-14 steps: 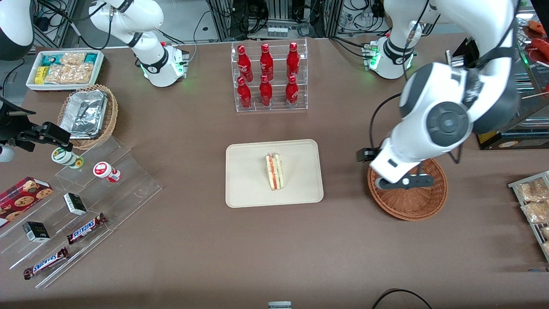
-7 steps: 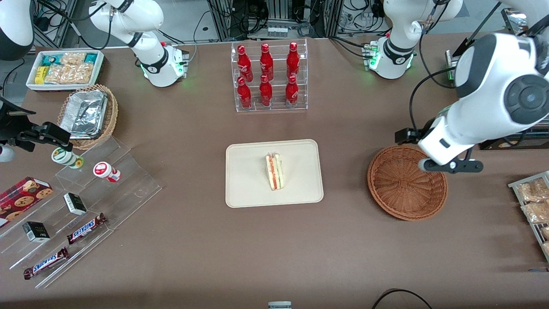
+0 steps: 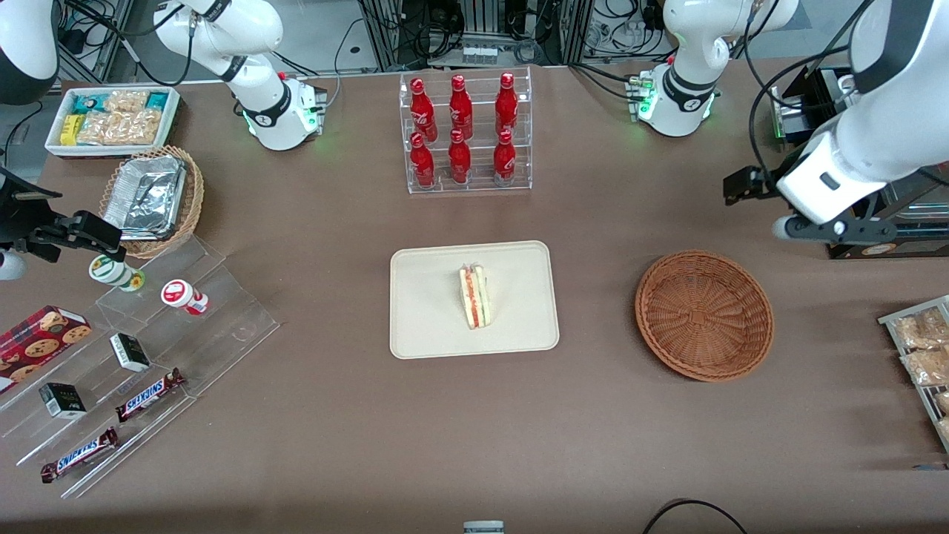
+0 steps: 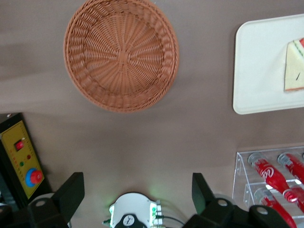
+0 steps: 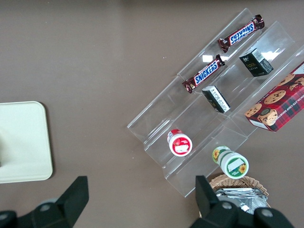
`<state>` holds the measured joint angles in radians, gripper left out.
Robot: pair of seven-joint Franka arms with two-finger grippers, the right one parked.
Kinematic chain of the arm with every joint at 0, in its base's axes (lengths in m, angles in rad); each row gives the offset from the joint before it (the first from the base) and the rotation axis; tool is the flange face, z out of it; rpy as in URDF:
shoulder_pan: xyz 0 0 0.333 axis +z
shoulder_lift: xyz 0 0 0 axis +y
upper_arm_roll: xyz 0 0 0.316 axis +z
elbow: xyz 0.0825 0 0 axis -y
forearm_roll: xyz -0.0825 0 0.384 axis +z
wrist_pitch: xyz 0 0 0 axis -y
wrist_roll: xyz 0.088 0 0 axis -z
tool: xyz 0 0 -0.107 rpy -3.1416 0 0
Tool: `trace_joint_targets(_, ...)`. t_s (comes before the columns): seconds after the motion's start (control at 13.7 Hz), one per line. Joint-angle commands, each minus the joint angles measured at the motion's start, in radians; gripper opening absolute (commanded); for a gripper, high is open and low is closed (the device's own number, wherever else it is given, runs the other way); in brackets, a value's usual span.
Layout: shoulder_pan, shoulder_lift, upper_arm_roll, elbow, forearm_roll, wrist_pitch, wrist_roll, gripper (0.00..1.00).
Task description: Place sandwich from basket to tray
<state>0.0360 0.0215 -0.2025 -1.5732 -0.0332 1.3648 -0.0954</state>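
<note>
Judging the scene: the sandwich point(image 3: 474, 298) lies on the tray point(image 3: 422, 326), so the placing looks done.
Sandwich position: near the middle of the tray, its striped cut edge facing up, its narrow tip pointing at 6 o'clock in the front view.
Basket: the basket point(image 3: 703, 314) is empty; it stands at 3 o'clock from the tray, well apart from it.
End effector: the end effector point(image 4: 137, 197) is high above the desk, at about 1 o'clock from the basket in the front view; its two fingers stand wide apart and nothing is between them.
Weight: I judge the sandwich to be light, a small wedge of bread.
Softness: the bread is probably soft and will squash under a hard squeeze, so only a gentle closing is suitable.
Surface: the clear wrap may be a little slippery, and it may crinkle or shift under the pads.
Where to hold: across the two flat bread faces, near the thick middle of the wedge; the thin tip and the filling edge are poorer places.
Other things: a rack of red bottles point(image 3: 463, 133) stands at 12 o'clock from the tray, not touching it.
</note>
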Motion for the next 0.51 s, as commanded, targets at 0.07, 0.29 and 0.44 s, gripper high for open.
trace_joint_targets(0.07,0.027,-0.067,-0.020,-0.036,0.004,-0.026,0.020,1.00)
trace_joint_targets(0.29,0.056,-0.078,-0.020,-0.033,0.004,-0.036,0.022,1.00)
trace_joint_targets(0.44,0.058,-0.080,-0.015,-0.033,0.004,-0.038,0.023,1.00)
